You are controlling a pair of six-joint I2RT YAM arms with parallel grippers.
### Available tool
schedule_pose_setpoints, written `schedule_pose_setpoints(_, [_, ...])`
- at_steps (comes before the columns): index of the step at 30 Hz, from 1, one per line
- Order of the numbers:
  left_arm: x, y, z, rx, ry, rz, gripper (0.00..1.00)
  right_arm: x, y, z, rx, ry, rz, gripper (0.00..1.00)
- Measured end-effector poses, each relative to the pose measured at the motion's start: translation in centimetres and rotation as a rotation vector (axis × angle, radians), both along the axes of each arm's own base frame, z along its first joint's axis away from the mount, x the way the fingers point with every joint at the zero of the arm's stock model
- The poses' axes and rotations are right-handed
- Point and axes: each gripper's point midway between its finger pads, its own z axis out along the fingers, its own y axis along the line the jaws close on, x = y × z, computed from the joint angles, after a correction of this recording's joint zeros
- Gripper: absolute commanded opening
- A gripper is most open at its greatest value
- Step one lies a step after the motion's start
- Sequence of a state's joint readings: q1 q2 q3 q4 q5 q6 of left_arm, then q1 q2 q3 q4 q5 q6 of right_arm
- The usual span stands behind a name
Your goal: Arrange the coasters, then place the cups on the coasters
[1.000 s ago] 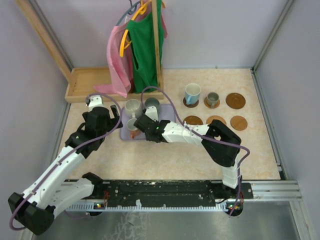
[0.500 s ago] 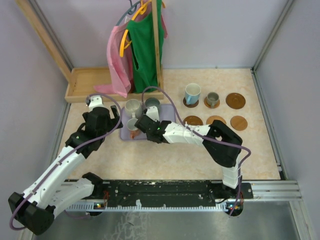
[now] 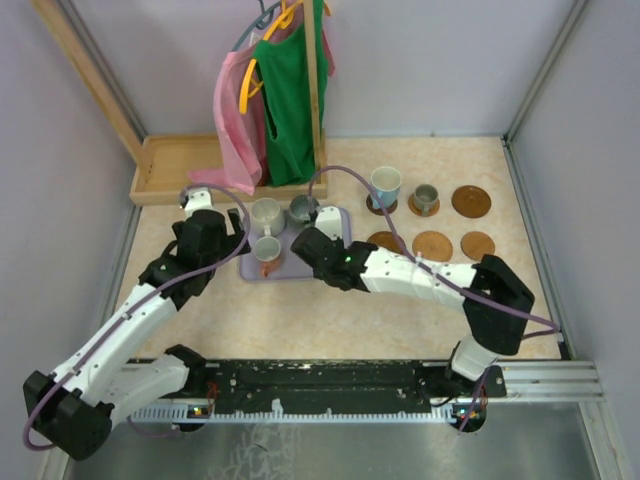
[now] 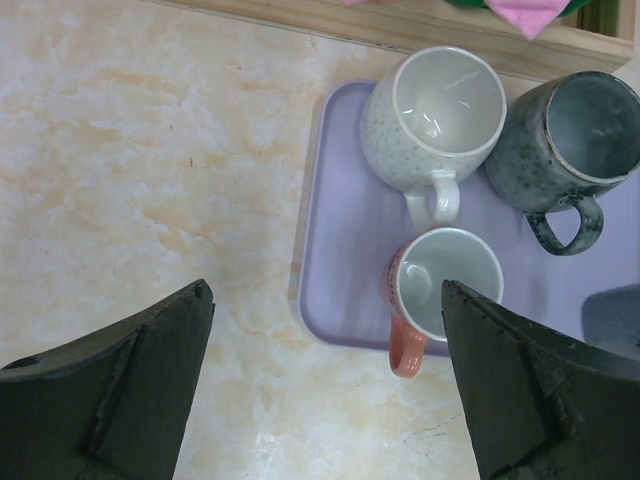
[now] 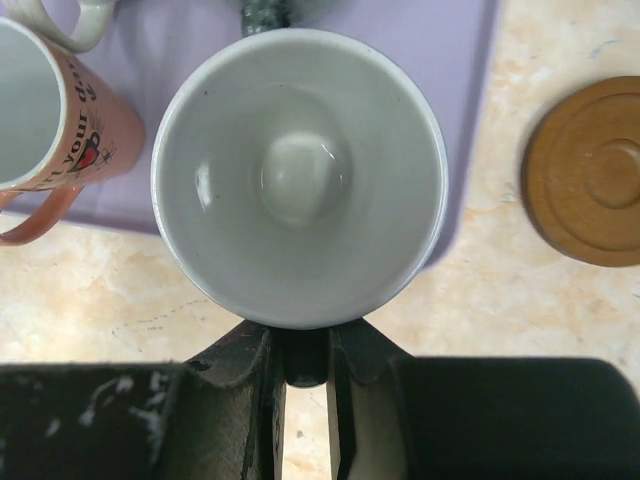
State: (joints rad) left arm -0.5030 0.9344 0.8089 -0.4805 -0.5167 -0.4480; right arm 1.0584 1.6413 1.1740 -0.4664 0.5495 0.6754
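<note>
My right gripper (image 5: 300,352) is shut on the handle of a cup (image 5: 298,172) with a white inside, held above the right end of the lavender tray (image 5: 462,60). In the top view this gripper (image 3: 318,242) hides the cup. Three cups stand on the tray: a speckled white one (image 4: 440,112), a dark grey-green one (image 4: 570,135) and a pink one (image 4: 445,280) with an orange handle. My left gripper (image 4: 325,385) hangs open over the table at the tray's near left corner. A white and blue cup (image 3: 385,185) and a small grey cup (image 3: 426,197) stand on coasters. Several bare coasters (image 3: 432,245) lie beside them.
A wooden tray (image 3: 175,165) lies at the back left. Behind the lavender tray (image 3: 340,215) stands a rack with a green garment (image 3: 288,95) and a pink one. Walls close in the table on three sides. One bare coaster (image 5: 585,170) lies just right of the held cup.
My right gripper closed on the cup's handle and moved right along the tray, its elbow swinging far right. The left gripper shifted slightly towards the tray.
</note>
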Motion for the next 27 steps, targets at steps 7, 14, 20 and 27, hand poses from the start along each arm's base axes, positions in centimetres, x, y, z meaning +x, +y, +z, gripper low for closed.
schedule_pose_setpoints(7, [0.9, -1.0, -1.2, 0.003, 0.034, -0.02, 1.0, -0.7, -3.5, 2.5, 0.002, -0.057, -0.049, 0.0])
schedule_pose_setpoints(14, [2.2, -2.1, -1.0, -0.014, 0.025, -0.042, 1.0, -0.9, -9.4, 2.6, -0.018, -0.062, -0.141, 0.0])
schedule_pose_setpoints(20, [3.0, -2.8, -0.8, -0.015, 0.019, -0.062, 1.0, 0.3, -16.5, 3.7, -0.007, -0.103, -0.306, 0.0])
schedule_pose_setpoints(27, [3.7, -3.5, -0.8, -0.019, 0.019, -0.085, 1.0, 1.9, -21.6, 5.1, -0.013, -0.152, -0.438, 0.0])
